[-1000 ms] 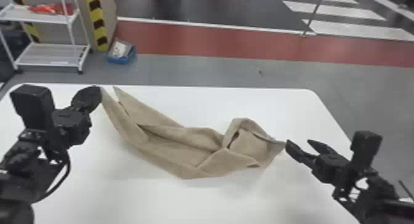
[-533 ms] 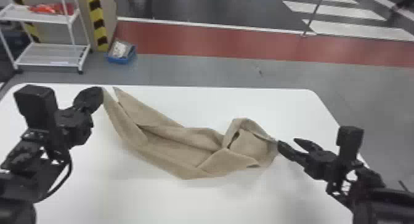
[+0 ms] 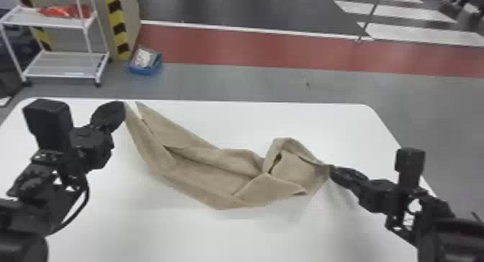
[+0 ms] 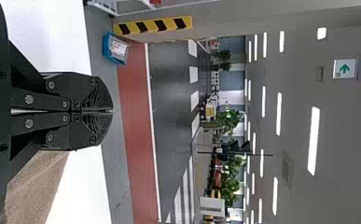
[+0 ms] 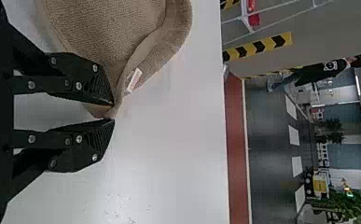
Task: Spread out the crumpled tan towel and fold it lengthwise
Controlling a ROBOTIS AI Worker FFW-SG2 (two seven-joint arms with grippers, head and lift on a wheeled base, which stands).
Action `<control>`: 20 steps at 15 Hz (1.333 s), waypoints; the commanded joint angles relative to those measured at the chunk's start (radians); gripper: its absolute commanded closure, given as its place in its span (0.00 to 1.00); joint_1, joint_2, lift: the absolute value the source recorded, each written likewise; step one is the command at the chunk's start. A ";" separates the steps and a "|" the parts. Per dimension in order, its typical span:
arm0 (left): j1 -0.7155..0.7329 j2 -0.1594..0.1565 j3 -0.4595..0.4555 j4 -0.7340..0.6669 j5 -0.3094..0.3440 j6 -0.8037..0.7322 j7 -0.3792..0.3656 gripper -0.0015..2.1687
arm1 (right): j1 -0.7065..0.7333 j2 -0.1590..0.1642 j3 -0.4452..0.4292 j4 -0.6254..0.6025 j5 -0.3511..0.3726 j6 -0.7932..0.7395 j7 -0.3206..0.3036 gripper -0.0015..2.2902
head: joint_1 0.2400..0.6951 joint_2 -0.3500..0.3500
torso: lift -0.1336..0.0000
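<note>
The tan towel [image 3: 209,175] lies bunched in loose folds across the table, its left part drawn up to my left gripper [image 3: 121,107] near the far left edge. In the left wrist view my left gripper [image 4: 112,111] has its fingers pressed together, with towel [image 4: 40,186] hanging beside and behind them; the pinched bit is hidden. At the towel's right end is my right gripper [image 3: 332,170]. The right wrist view has my right gripper [image 5: 114,112] still slightly open, a towel corner [image 5: 106,111] between its fingers, against one of them, near a small white tag [image 5: 134,80].
The white table [image 3: 252,236] has a rounded far right corner. Beyond it on the floor are a white wire shelf [image 3: 65,65] and a blue bin [image 3: 146,68] at the left. Bare tabletop lies in front of and behind the towel.
My right gripper has moved left to the towel's right end, and its fingers have drawn closer together around the corner. The left gripper and the towel's left part have hardly moved.
</note>
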 commanded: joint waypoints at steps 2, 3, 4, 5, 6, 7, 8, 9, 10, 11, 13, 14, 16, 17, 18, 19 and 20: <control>0.008 0.002 0.007 -0.012 0.002 0.003 0.013 0.82 | 0.021 0.007 0.003 -0.061 -0.009 0.000 0.007 0.75 | 1.00 0.27 | 0.07; 0.012 0.005 0.011 -0.040 0.008 0.021 0.013 0.82 | 0.031 0.007 0.002 -0.095 -0.015 0.009 0.011 0.75 | 1.00 0.28 | 0.07; 0.020 0.009 0.016 -0.075 0.012 0.043 0.013 0.82 | 0.035 0.007 -0.011 -0.126 -0.049 0.055 0.031 0.75 | 1.00 0.28 | 0.07; 0.025 0.009 0.022 -0.112 0.018 0.055 0.018 0.82 | 0.035 0.005 -0.029 -0.152 -0.095 0.126 0.054 0.75 | 1.00 0.29 | 0.07; 0.029 0.009 0.027 -0.140 0.025 0.074 0.029 0.82 | 0.037 0.007 -0.051 -0.186 -0.142 0.157 0.066 0.75 | 1.00 0.30 | 0.07; 0.035 0.011 0.036 -0.169 0.022 0.101 0.035 0.82 | 0.047 0.005 -0.080 -0.221 -0.208 0.178 0.066 0.75 | 1.00 0.30 | 0.07; 0.035 0.012 0.037 -0.186 0.018 0.104 0.044 0.82 | 0.064 0.005 -0.112 -0.264 -0.270 0.206 0.064 0.75 | 1.00 0.31 | 0.07; 0.035 0.015 0.046 -0.190 0.018 0.110 0.062 0.82 | 0.086 0.011 -0.155 -0.294 -0.316 0.212 0.058 0.75 | 1.00 0.31 | 0.07; 0.035 0.020 0.060 -0.203 0.023 0.123 0.081 0.82 | 0.095 0.019 -0.199 -0.317 -0.374 0.212 0.047 0.75 | 1.00 0.32 | 0.07; 0.037 0.023 0.074 -0.212 0.026 0.126 0.102 0.82 | 0.106 0.019 -0.250 -0.340 -0.432 0.209 0.020 0.75 | 1.00 0.32 | 0.07; 0.046 0.029 0.105 -0.232 0.038 0.129 0.151 0.82 | 0.119 0.017 -0.334 -0.364 -0.506 0.200 -0.083 0.75 | 1.00 0.30 | 0.07; 0.049 0.035 0.122 -0.259 0.046 0.187 0.177 0.82 | 0.124 0.014 -0.383 -0.364 -0.543 0.190 -0.129 0.75 | 1.00 0.29 | 0.07; 0.057 0.043 0.157 -0.299 0.060 0.230 0.219 0.82 | 0.126 0.013 -0.460 -0.342 -0.584 0.181 -0.184 0.75 | 0.97 0.26 | 0.07; 0.057 0.051 0.175 -0.313 0.083 0.245 0.233 0.82 | 0.124 0.010 -0.483 -0.313 -0.600 0.169 -0.197 0.75 | 0.95 0.23 | 0.07; 0.055 0.063 0.191 -0.315 0.094 0.252 0.246 0.82 | 0.119 0.010 -0.485 -0.298 -0.600 0.157 -0.207 0.75 | 0.95 0.21 | 0.07; 0.043 0.071 0.197 -0.310 0.103 0.252 0.256 0.82 | 0.112 0.010 -0.485 -0.282 -0.596 0.141 -0.221 0.75 | 0.95 0.19 | 0.07; 0.020 0.074 0.194 -0.298 0.109 0.252 0.257 0.82 | 0.089 0.011 -0.460 -0.262 -0.583 0.120 -0.236 0.75 | 0.95 0.19 | 0.07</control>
